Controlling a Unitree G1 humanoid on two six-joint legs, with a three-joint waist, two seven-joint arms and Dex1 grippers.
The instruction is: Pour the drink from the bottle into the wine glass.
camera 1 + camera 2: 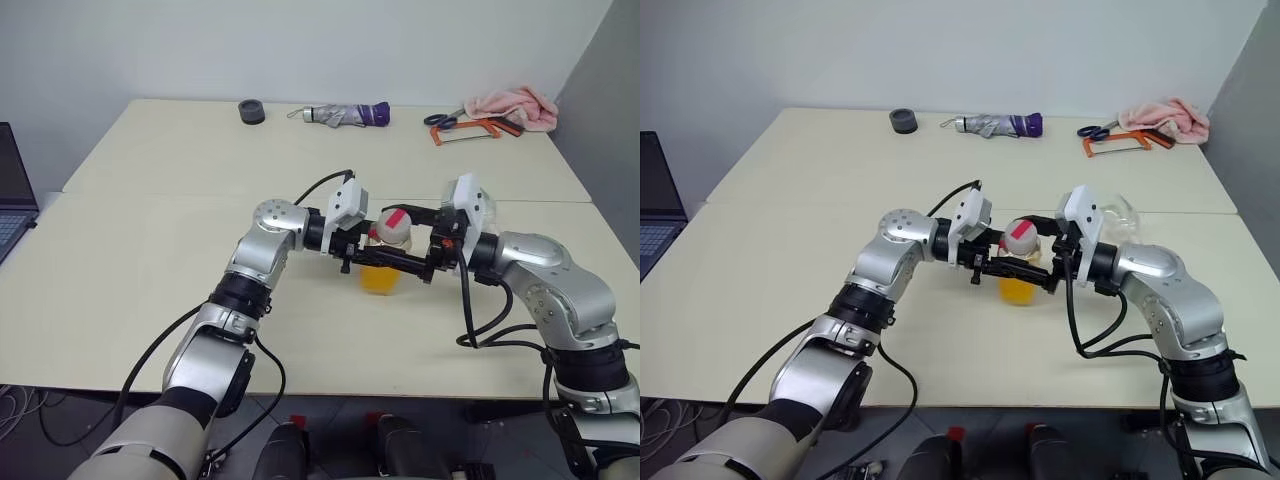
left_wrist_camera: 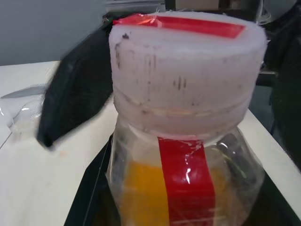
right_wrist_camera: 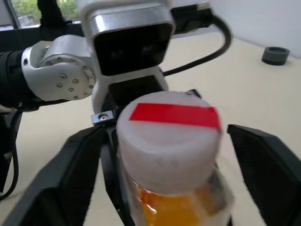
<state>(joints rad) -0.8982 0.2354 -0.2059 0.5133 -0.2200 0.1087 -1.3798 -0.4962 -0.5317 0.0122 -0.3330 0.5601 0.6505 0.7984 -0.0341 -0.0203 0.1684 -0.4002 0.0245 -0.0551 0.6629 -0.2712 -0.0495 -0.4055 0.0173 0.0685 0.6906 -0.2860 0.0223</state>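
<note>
Uncapping is the step in hand. The bottle [image 1: 385, 262] is clenched by the left gripper [image 1: 372, 258] around its body, just under the cap [image 3: 168, 134], held above the table [image 1: 150, 250] near its middle. The right gripper [image 3: 169, 155] is released, its fingers [image 3: 263, 165] spread wide at either side of the cap, apparently not touching.

Next move, as judged: right fingers to be drawn back from the cap while the bottle is kept upright; the drink [image 1: 380, 280] fills only the lower part, so spill risk looks low.

The wine glass [image 1: 1118, 212] is seen at about 1 o'clock from the bottle, just behind the right wrist, partly hidden.

Counted: one bottle, one cap, one glass, two grippers. Along the far edge, 11 to 2 o'clock: one dark ring [image 1: 252, 111], one folded umbrella [image 1: 345, 115], one pair of scissors [image 1: 443, 119], one orange hacksaw [image 1: 478, 130], one pink cloth [image 1: 512, 106]. One laptop [image 1: 12, 200] at 9 o'clock.
</note>
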